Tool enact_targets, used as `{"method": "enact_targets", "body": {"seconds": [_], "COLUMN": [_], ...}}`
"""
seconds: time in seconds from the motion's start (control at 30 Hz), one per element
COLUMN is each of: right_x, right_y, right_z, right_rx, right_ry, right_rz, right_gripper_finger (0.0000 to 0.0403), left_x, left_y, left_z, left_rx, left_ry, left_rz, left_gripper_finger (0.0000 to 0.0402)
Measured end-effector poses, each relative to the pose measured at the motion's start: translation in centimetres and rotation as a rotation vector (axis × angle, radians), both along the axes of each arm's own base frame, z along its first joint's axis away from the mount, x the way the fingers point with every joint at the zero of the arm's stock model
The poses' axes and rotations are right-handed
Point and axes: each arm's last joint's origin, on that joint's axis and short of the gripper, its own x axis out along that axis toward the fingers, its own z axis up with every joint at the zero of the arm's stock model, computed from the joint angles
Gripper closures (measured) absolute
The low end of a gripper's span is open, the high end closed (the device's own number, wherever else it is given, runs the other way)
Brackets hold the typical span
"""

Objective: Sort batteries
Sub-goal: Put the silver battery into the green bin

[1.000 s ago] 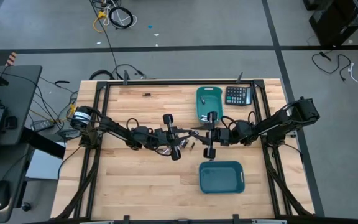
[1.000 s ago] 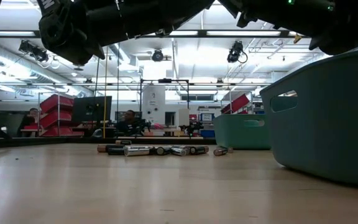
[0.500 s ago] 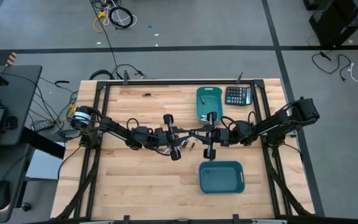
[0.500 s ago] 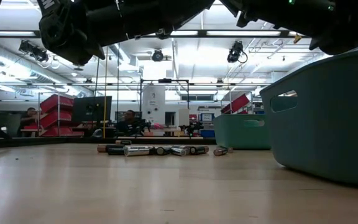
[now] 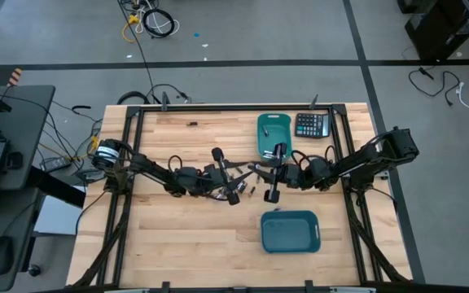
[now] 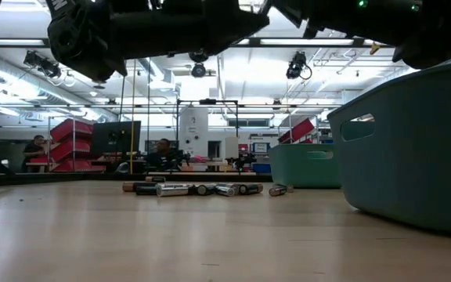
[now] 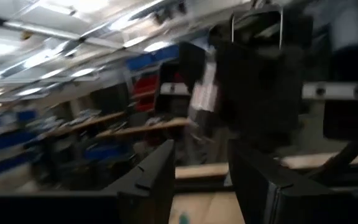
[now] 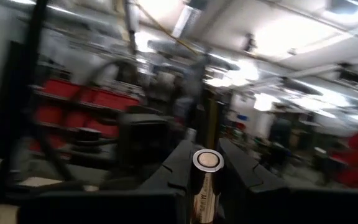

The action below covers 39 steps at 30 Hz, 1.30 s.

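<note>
The right claw (image 8: 205, 180) is clamped on a battery (image 8: 206, 180), end-on between its fingers above the counter (image 5: 186, 244). The left claw (image 7: 201, 180) stands parted, holding nothing. More batteries (image 6: 202, 189) lie in a row on the counter (near a teal bin (image 6: 308, 164)).

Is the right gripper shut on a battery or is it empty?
Shut on one: right gripper clamps a dark cylindrical battery.

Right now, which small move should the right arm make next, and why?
Probably carry the battery toward a teal bin. The right gripper is shut on that one cell, above mid-table. The left gripper is open and empty, so the cell now rests with the right arm alone. Which bin suits this cell, I cannot tell.
</note>
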Motion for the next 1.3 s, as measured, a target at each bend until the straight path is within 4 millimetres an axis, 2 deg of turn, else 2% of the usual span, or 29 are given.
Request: {"method": "enact_targets", "body": {"seconds": [0.2, 0.4, 0.63, 0.8, 0.97, 1.1, 1.3], "right_x": [0.0, -0.1, -0.2, -0.3, -1.5, -2.8, -4.6], "right_y": [-0.4, -1.2, -1.5, -1.5, -1.6, -1.7, -3.4], "right_z": [-0.2, -1.0, -1.8, -1.5, 0.9, 2.4, 2.7], "right_rx": [0.028, 0.112, 0.135, 0.097, 0.059, 0.028, 0.131], "right_ry": [0.038, 0.127, 0.209, 0.223, 0.193, 0.243, 0.356], "right_rz": [-0.156, -0.43, -0.586, -0.587, -0.569, -0.521, -0.421], "right_gripper_finger": [0.0354, 0.0354, 0.0355, 0.0355, 0.0355, 0.0355, 0.0355], "left_x": [-0.2, -0.7, -1.0, -1.0, -1.0, -1.0, -1.0], "left_y": [-0.3, -0.6, -0.8, -0.8, -0.7, -0.7, -0.8], "left_z": [-0.9, -1.7, -1.9, -1.9, -2.0, -2.0, -2.0], "left_rx": [-0.056, -0.094, -0.089, -0.092, -0.095, -0.095, -0.088], "left_ry": [0.106, 0.195, 0.227, 0.23, 0.231, 0.231, 0.23], "left_rz": [0.248, 0.493, 0.583, 0.601, 0.617, 0.617, 0.588], "left_gripper_finger": [0.0252, 0.0252, 0.0252, 0.0252, 0.0252, 0.0252, 0.0252]}}
